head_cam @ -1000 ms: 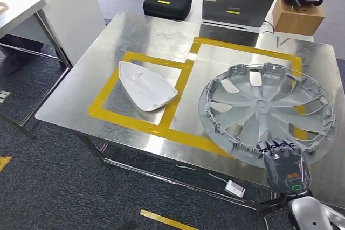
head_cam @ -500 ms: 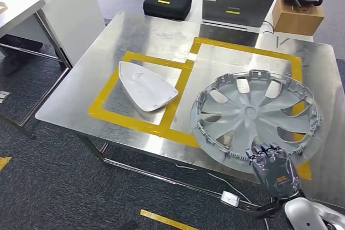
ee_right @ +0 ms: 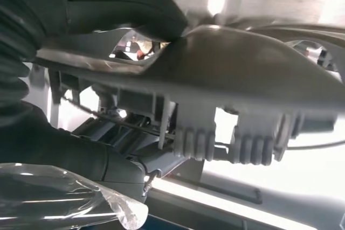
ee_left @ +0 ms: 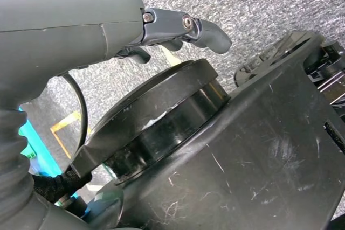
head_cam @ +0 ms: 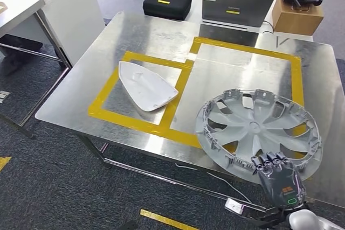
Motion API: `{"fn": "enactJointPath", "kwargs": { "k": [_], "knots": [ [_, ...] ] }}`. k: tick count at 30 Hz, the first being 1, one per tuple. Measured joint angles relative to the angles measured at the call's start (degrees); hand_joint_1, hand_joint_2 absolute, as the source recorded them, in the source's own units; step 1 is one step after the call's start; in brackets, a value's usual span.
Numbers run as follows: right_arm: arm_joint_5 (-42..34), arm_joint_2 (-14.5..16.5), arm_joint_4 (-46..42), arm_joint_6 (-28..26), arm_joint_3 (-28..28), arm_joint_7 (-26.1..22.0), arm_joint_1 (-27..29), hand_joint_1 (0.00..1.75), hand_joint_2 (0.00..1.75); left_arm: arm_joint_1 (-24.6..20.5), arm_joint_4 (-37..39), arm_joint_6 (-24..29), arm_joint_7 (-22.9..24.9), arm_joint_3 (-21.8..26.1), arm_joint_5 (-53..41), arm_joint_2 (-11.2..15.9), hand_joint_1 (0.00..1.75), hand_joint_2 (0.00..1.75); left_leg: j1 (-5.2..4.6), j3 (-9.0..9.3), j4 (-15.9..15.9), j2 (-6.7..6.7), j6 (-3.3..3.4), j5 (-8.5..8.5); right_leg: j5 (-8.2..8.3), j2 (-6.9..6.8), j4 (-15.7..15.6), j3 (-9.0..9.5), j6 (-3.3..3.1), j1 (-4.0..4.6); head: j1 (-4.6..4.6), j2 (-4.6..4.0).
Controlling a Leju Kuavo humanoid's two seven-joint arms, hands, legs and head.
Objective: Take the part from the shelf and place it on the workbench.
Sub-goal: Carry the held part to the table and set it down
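Lower and flatter than a moment ago, the hubcap (head_cam: 257, 131) now sits over the worktop's (head_cam: 154, 33) near right edge, partly inside the yellow tape (head_cam: 174, 114). Right hand (head_cam: 281, 180) grips its near rim. Left hand (ee_left: 122, 22) holds nothing, fingers loosely apart.

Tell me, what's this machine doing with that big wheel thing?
The robot's right hand grips the near rim of a grey wheel cover, holding it low over the metal workbench, partly inside a yellow-taped square. A white plastic part already lies in the neighbouring square. A person sits behind a laptop.
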Motion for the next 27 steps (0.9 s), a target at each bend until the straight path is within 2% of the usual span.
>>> {"fn": "enactJointPath", "kwargs": {
  "k": [2, 6, 27],
  "knots": [
    [0.0, 0.0, 0.0, -0.1, -0.7, 0.0, 0.8, 0.00, 0.00, 0.0, 0.0, -0.1, 0.0, 0.1, 0.0, 0.0, 0.00, 1.75, 0.00, 0.00, 0.0, 0.00, 0.00, 0.00, 0.00, -0.01, 0.0, 0.00, 0.00, 0.00, 0.01, 0.00],
    [0.1, 0.0, 0.0, -0.5, -2.6, 0.0, 2.7, 0.00, 0.00, 0.4, 0.0, 0.0, -0.3, 0.4, 0.1, 0.0, 0.00, 0.00, 0.00, 0.04, 0.0, 0.00, 0.00, 0.00, 0.00, 0.02, 0.0, 0.00, 0.00, 0.00, -0.02, 0.00],
    [0.2, 1.9, -3.2, 0.1, -19.4, 0.0, 16.1, 0.00, 0.00, 2.1, 0.0, 0.5, -1.2, 1.3, 0.4, 0.0, 0.00, 0.00, 0.00, 0.02, 0.0, 0.03, -0.01, -0.01, 0.00, 0.08, 0.0, -0.03, 0.00, 0.00, -0.01, 0.00]
  ]
}}
